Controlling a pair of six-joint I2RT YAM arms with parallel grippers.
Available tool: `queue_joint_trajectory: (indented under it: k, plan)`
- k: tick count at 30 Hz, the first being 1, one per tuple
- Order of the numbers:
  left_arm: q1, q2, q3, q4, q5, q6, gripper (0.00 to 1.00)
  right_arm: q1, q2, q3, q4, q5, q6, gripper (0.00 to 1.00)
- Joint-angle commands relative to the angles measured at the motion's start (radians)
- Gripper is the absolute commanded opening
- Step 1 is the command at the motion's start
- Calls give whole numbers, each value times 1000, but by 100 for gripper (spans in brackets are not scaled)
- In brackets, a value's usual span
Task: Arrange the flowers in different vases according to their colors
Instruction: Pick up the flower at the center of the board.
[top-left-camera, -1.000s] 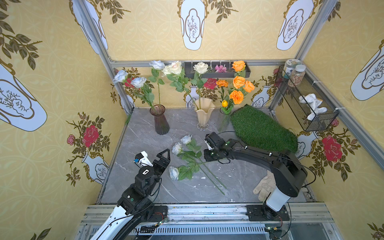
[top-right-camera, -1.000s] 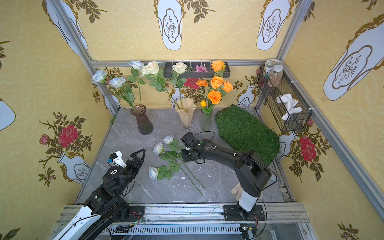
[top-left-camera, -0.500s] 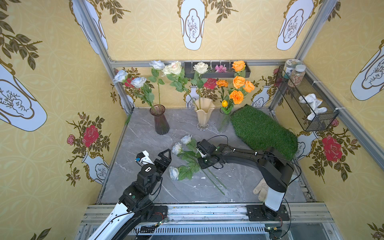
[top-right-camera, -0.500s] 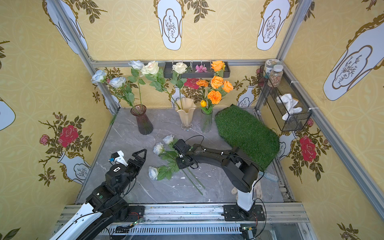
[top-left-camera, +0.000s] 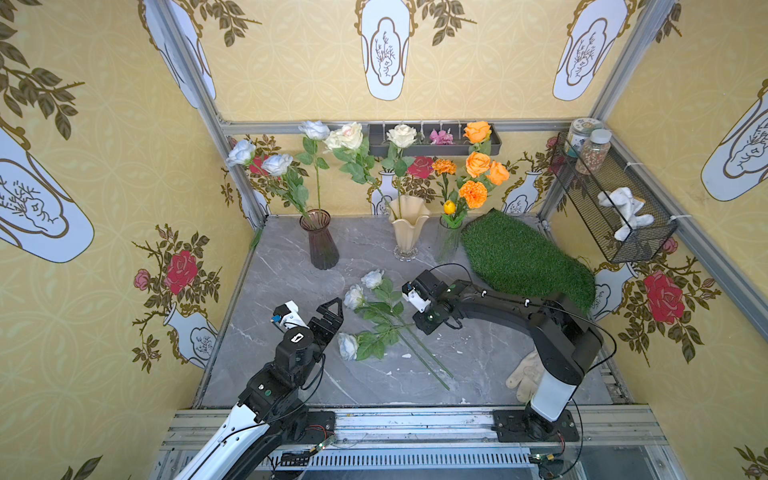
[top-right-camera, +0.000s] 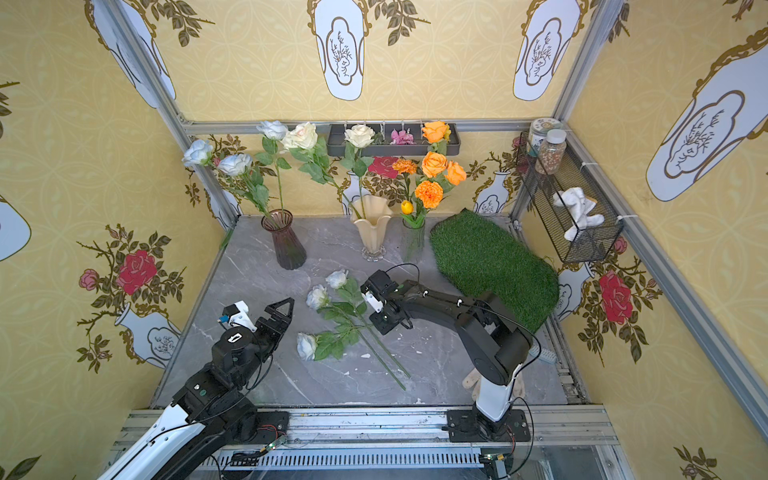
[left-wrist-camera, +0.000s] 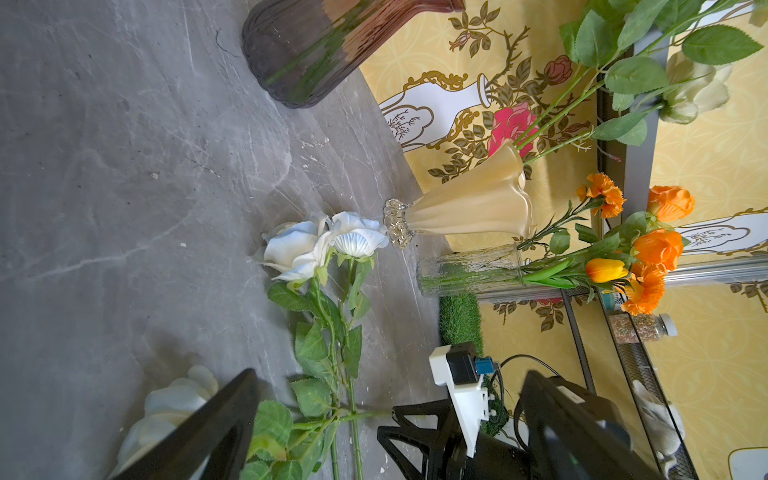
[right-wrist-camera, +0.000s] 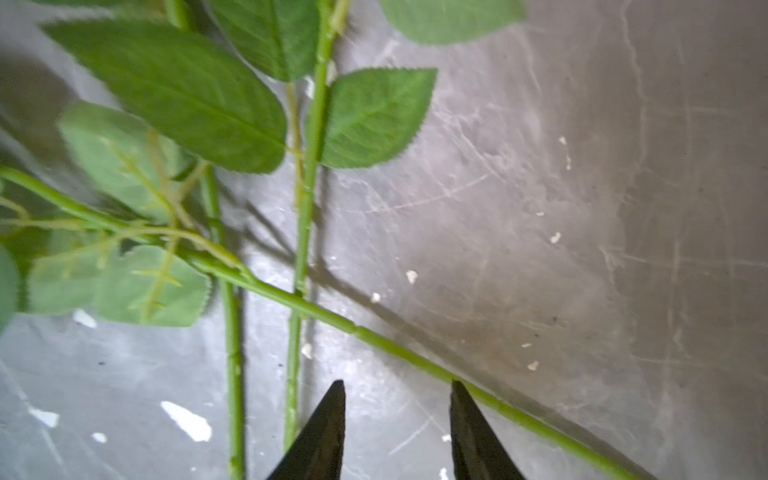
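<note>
Jar label (top-left-camera: 581, 139) too small to read, pale roses (top-left-camera: 354, 297) lying loose

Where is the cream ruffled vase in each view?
Top view: cream vase at the table's back, between the purple-brown vase and the clear vase.
Top view: same spot.
Left wrist: shown sideways, mid-picture, its clear foot by the loose pale roses.
Right wrist: not in it; only stems, leaves and the fingers.
Shared landmark: those roses lying on the table; the right wrist sees just their stems.
</note>
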Motion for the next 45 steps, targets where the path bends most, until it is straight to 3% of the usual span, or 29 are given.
queue_joint_trajectory:
  k: [1, 4, 8, 15, 19, 24, 36, 45]
  plan:
    - [0, -8, 0, 30, -3, 4, 100, -13, 2, 14, -22, -6, -62, 46]
    - [0, -10, -3, 32, -3, 6, 100, -5, 24, 34, -42, 19, -93, 58]
    - [0, -17, -5, 32, -3, 5, 100, 32, 74, 66, -79, 92, -139, 63]
    - [1, -37, -13, 29, -5, 5, 100, 49, 125, 80, -74, 172, -191, 62]
    - [1, -38, -14, 30, -8, 6, 100, 64, 126, 97, -54, 124, -207, 59]
    - [0, -40, -15, 30, -9, 7, 100, 101, 158, 133, -50, 75, -220, 48]
    - [0, -51, -19, 28, -15, 5, 100, 154, 188, 149, -62, 53, -200, 4]
    - [0, -65, -22, 20, -13, 0, 100, 194, 122, 198, -112, 152, -242, 0]
